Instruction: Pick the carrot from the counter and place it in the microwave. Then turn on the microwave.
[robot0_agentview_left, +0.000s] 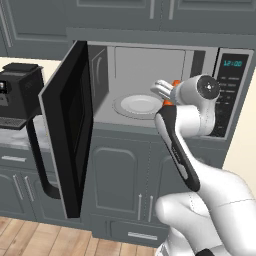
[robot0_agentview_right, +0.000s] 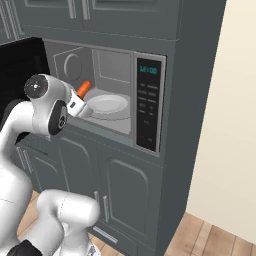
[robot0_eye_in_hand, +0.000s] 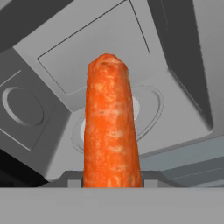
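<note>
Coffee machine (robot0_agentview_left: 17, 95) sits on the surface at far left, well clear. Next comes the microwave door (robot0_agentview_left: 67, 127), swung wide so the cavity is reachable. The end effector (robot0_agentview_left: 167, 92) grips the carrot (robot0_eye_in_hand: 110, 127) lengthwise, tip aimed inward at the microwave (robot0_agentview_right: 127, 107), just at its mouth above the white turntable plate (robot0_agentview_left: 137, 106). Nothing blocks the way in; the keypad (robot0_agentview_right: 148, 107) stands right.
</note>
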